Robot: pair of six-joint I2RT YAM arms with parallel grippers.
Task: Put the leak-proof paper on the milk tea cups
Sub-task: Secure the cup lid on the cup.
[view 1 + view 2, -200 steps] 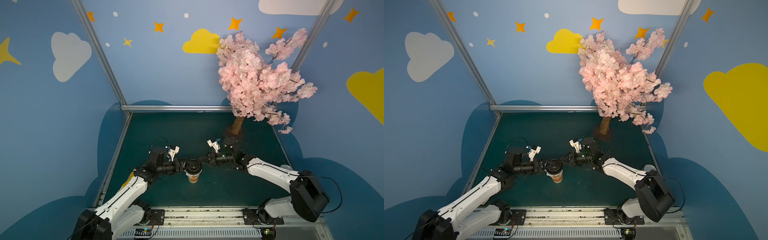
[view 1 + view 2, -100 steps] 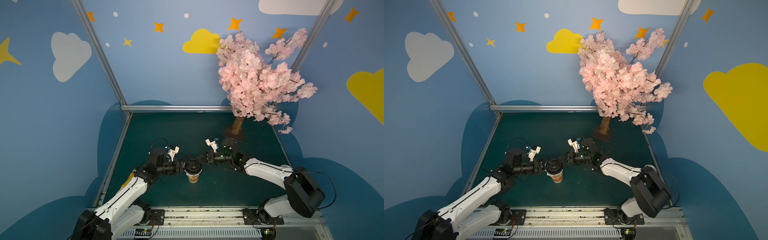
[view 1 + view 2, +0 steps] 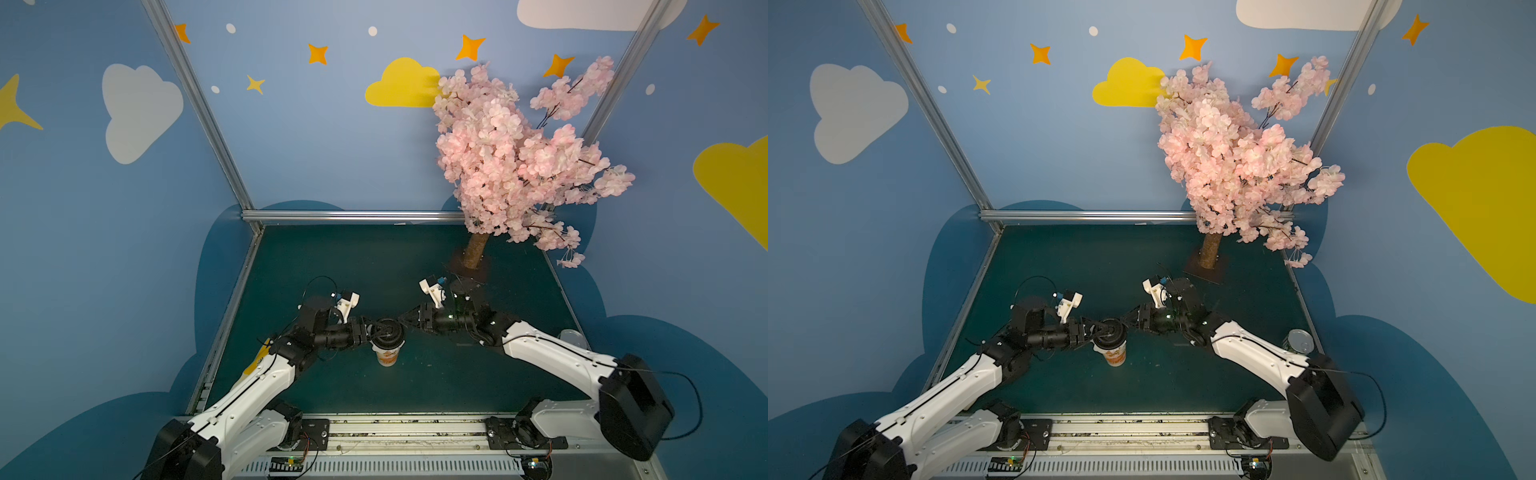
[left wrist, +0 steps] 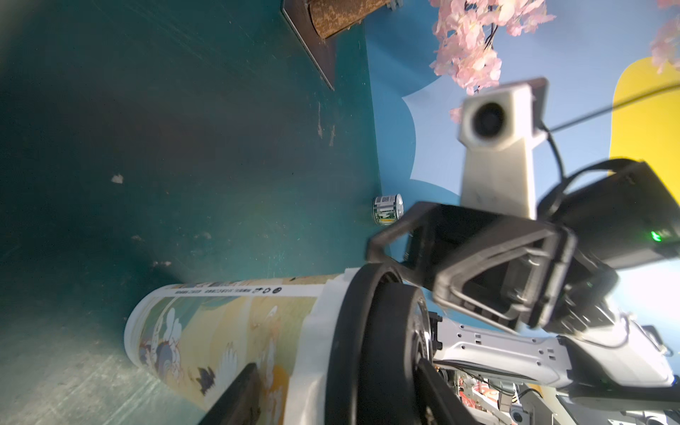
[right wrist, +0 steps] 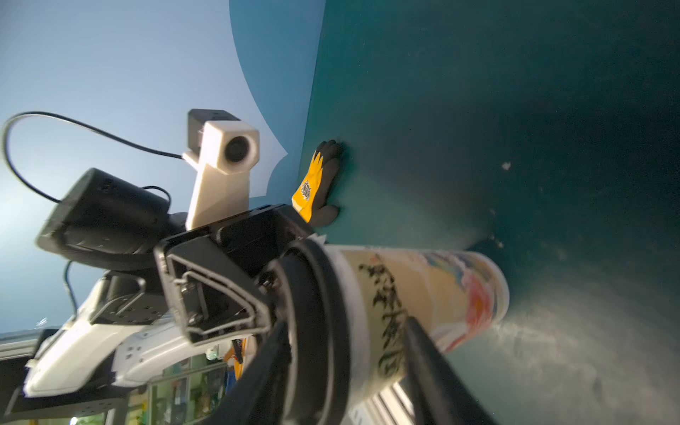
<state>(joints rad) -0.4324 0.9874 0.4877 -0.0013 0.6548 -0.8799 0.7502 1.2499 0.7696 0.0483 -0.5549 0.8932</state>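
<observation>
The milk tea cup stands upright mid-table, white with orange-yellow print. The leak-proof paper drapes over its rim as a whitish band, with a black round lid on top of it. My left gripper reaches in from the left, open, one finger over the lid and one beside the cup's wall. My right gripper comes from the right, open, its fingers likewise astride the lid and the cup's top.
A pink blossom tree on a brown base stands at the back right. A small metal can sits by the right wall. A yellow-black glove lies at the left edge. Blue walls enclose the green table.
My right gripper has gone from shut to open at the cup's top and sits slightly farther out. The left arm, the cup and the lid have not moved.
</observation>
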